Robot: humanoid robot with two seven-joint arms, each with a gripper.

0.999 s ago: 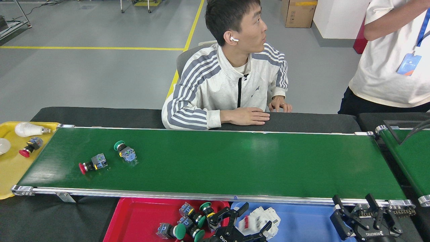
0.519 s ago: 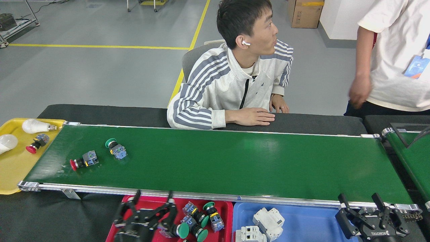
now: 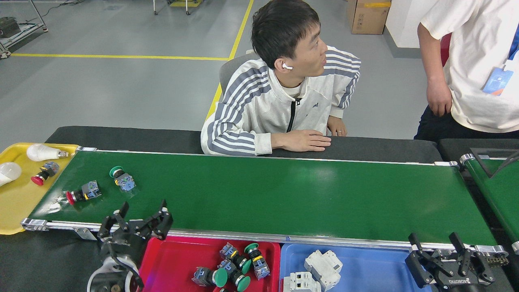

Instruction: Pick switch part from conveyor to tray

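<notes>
Two switch parts lie on the left end of the dark-green conveyor [image 3: 284, 194]: a green-capped one [image 3: 121, 179] and, nearer the belt's end, a red-capped one [image 3: 82, 193]. My left gripper [image 3: 142, 211] stands open over the belt's near rail, below and a little right of the green-capped part, with nothing between its fingers. The red tray [image 3: 170, 259] under the rail holds several green-capped switch parts [image 3: 233, 267]. At the bottom right corner my right gripper [image 3: 436, 242] is open and empty.
A blue tray [image 3: 365, 267] with white breakers adjoins the red one. A yellow tray [image 3: 16, 202] at the belt's left end holds two bulbs and a red-capped switch. A seated person rests a hand [image 3: 302, 140] behind the belt; another person stands far right. A smaller green belt [image 3: 498, 190] angles in at right.
My left gripper moved left and up from over the red tray to the belt's near rail. Both switch parts rode the belt leftward. The right gripper stayed put.
</notes>
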